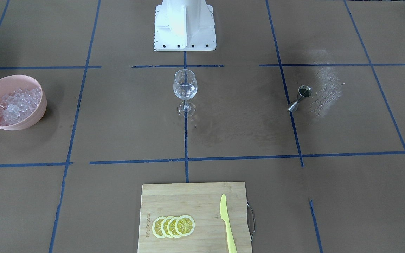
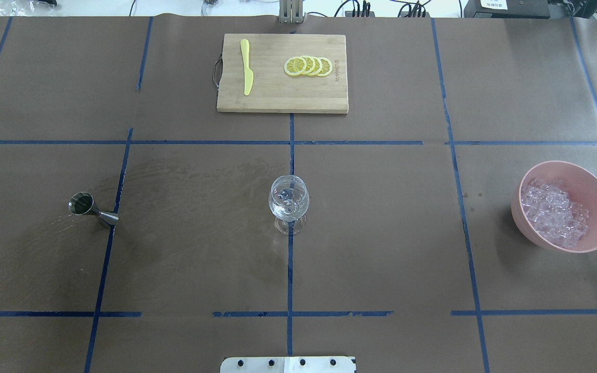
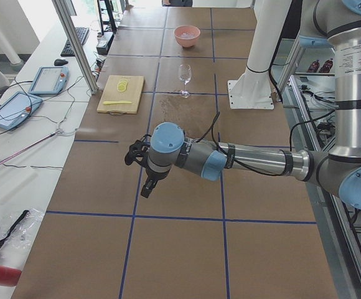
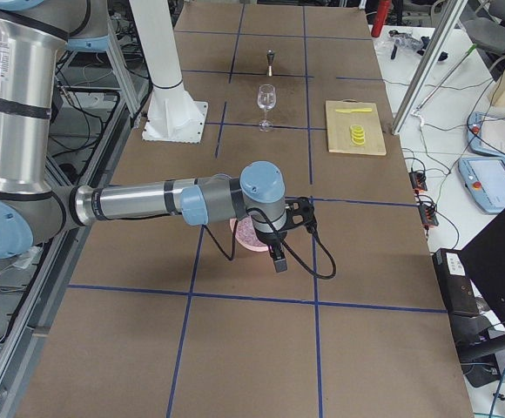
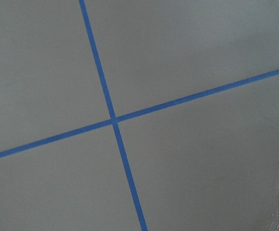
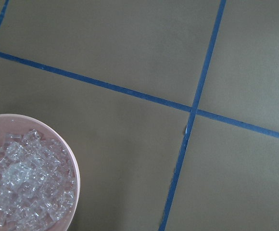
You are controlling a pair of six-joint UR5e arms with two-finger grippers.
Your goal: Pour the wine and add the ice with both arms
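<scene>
Ice (image 2: pixel 555 212) sits heaped in a pink bowl (image 2: pixel 596 199) on the robot's right side of the table (image 2: pixel 381 233), well apart from the rest. The wine glass (image 2: pixel 288 199) stands upright at table centre, on the middle blue tape line (image 2: pixel 290 269). Cannot tell if anything is in it. A steel jigger (image 2: pixel 91 207) stands on the robot's left side, touching a tape line, with a pale scuffed patch on the paper beside it.

On the far edge lies a wooden cutting board (image 2: pixel 278 96) with 4 overlapping lemon slices (image 2: pixel 309 66) and a yellow knife (image 2: pixel 247 67), slices and knife apart.

The left arm (image 3: pixel 255 161) reaches out high over bare table, with the left gripper (image 3: pixel 145 193) pointing down; its wrist view shows only a tape crossing. Wide or narrow: cannot tell.

The right arm (image 4: pixel 139 202) reaches out with the right gripper (image 4: pixel 278 264) pointing down just beside the bowl. Its wrist view has bowl and ice in the lower left corner. Claw state: cannot tell. Neither claw visibly holds anything.

The white base block (image 1: pixel 185 26) stands at the robot's edge of the table.
</scene>
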